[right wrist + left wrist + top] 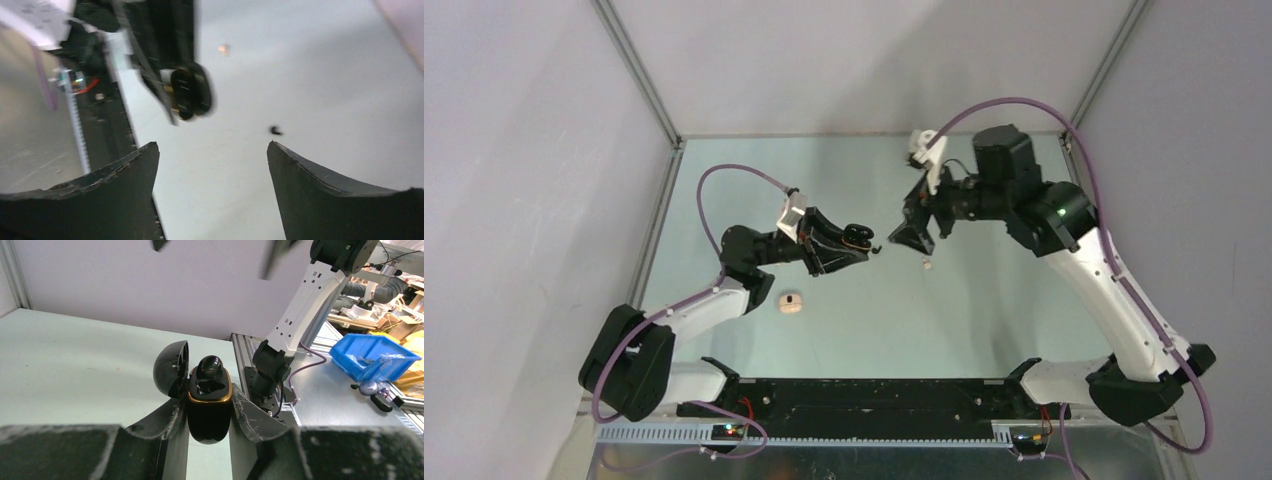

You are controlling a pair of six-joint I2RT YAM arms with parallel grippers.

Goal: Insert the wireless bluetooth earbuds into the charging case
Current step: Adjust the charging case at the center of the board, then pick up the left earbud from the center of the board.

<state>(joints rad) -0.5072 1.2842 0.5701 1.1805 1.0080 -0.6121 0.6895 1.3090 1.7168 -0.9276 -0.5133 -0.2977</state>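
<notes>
My left gripper (856, 243) (209, 401) is shut on a black charging case (209, 412) with a gold rim, held above the table. Its lid (171, 369) is flipped open, and a black earbud (210, 367) sits in one well. Facing it a short way to the right, my right gripper (914, 235) (211, 145) is open and holds nothing. On the table a tiny cream earbud (927, 264) lies just below the right gripper. A tiny black piece (275, 131) lies between the two grippers. In the right wrist view the held case (192, 95) looks blurred.
A small beige pebble-shaped piece (791, 303) with a dark spot lies on the table near the left arm's elbow. Grey walls close in the left, back and right sides. The black base rail (864, 395) runs along the near edge.
</notes>
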